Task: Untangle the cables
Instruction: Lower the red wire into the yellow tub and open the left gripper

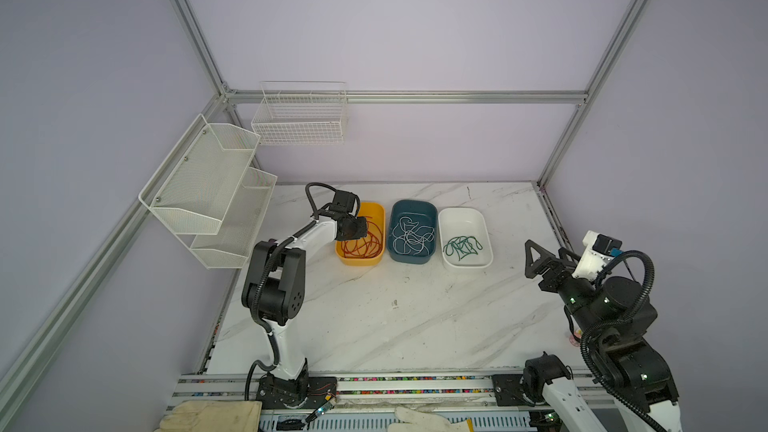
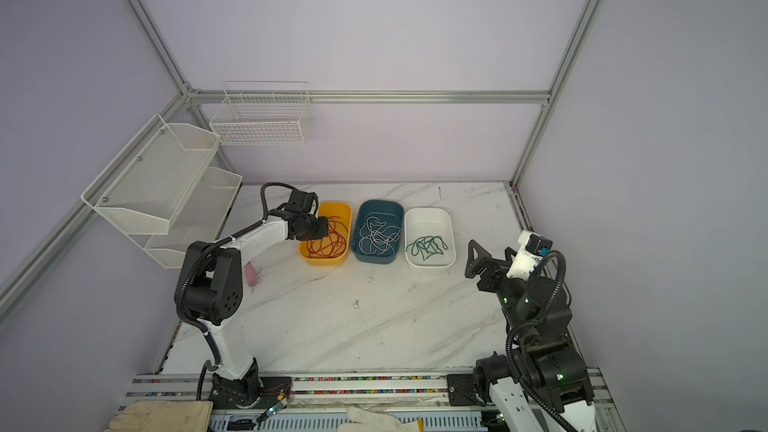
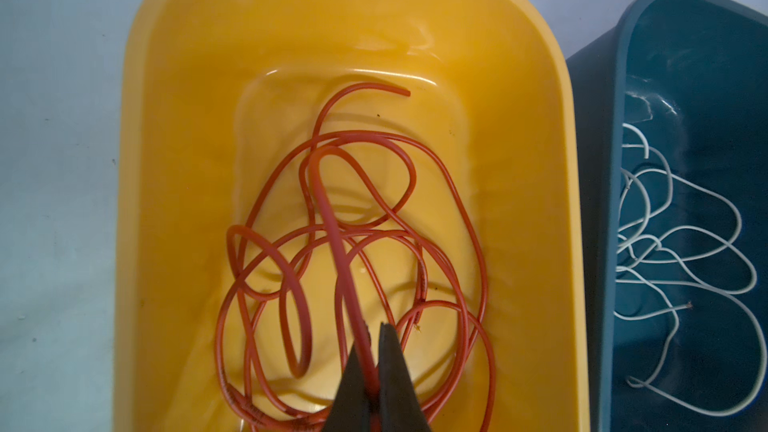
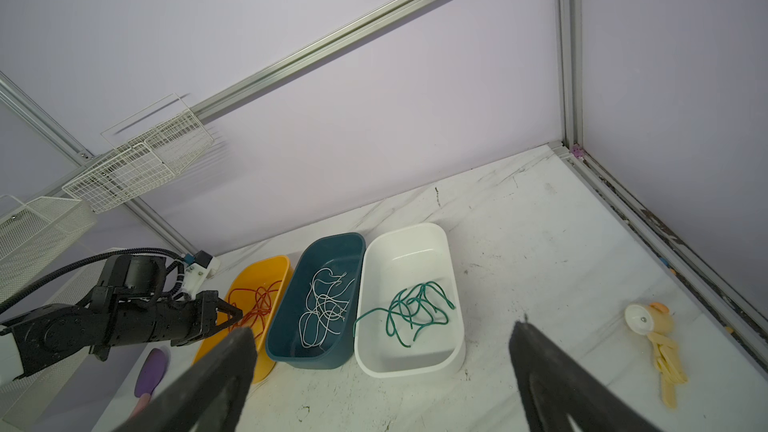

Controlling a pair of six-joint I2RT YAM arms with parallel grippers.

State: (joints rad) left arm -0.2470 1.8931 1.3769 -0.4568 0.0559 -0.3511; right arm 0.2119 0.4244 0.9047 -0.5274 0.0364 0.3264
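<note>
Left fingers (image 3: 395, 371) shut tight, pinching one red strand (image 3: 337, 251) between the tips. The strand runs up from the pinch, loops over and drops back into the pile. The rest of the red cables (image 1: 361, 243) lie as loose overlapping loops on the floor of the yellow tray (image 3: 137, 160), one cut end lying free toward one end of the tray floor. In both top views the left arm (image 1: 316, 234) reaches over the tray's left rim, with the fingers above the red pile.

Right fingers (image 4: 224, 371) spread wide, nothing between them, up off the desk (image 1: 395, 326) near its right edge, pointing at the trays. The right arm (image 1: 615, 305) is folded back, well apart from all three trays.

The trays stand in a row across the far half of the desk, just beside each other: yellow on the left, teal tray (image 1: 413, 205) in the middle, white tray (image 1: 461, 211) on the right. White cables (image 1: 411, 236) are tangled in the teal one, green cables (image 1: 463, 246) in the white one. Each colour is in its own tray, no cable on the bare desk.

The right wrist view also shows a pale yellow toy (image 4: 656, 338) by the right desk edge.
</note>
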